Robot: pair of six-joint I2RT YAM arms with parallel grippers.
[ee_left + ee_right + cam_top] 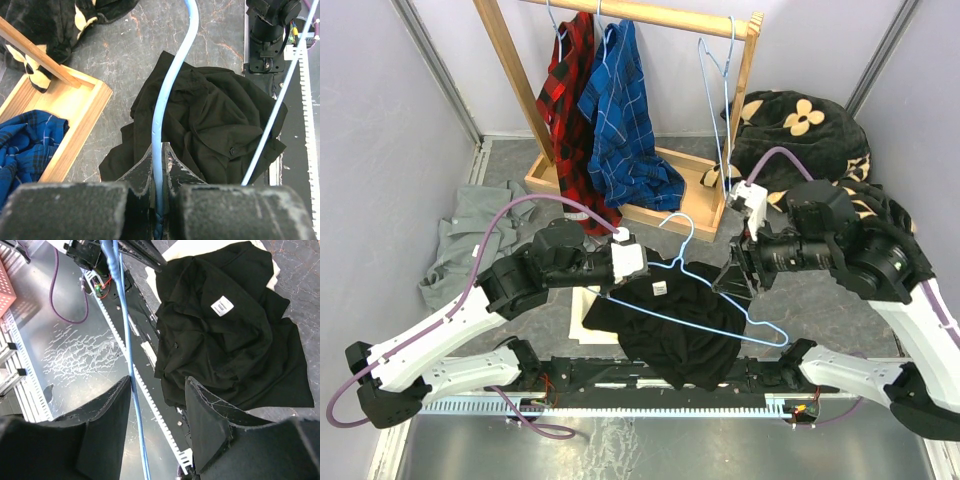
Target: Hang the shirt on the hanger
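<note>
The black shirt (672,325) lies crumpled on the floor between the arms, its white collar label (659,289) facing up. The light-blue wire hanger (700,319) hangs over it, hook pointing away from the arm bases. My left gripper (642,265) is shut on the hanger's wire near the neck; in the left wrist view the wire (165,100) runs out from between the closed fingers (176,167) over the shirt (215,120). My right gripper (736,275) is open by the hanger's right arm; the wire (127,340) passes just inside its left finger (107,412), above the shirt (235,345).
A wooden rack (510,70) at the back holds a red plaid shirt (568,90), a blue plaid shirt (625,110) and a spare blue hanger (720,80). A black flower-patterned blanket (800,125) lies back right, a grey shirt (470,235) left. A metal rail (650,405) runs along the near edge.
</note>
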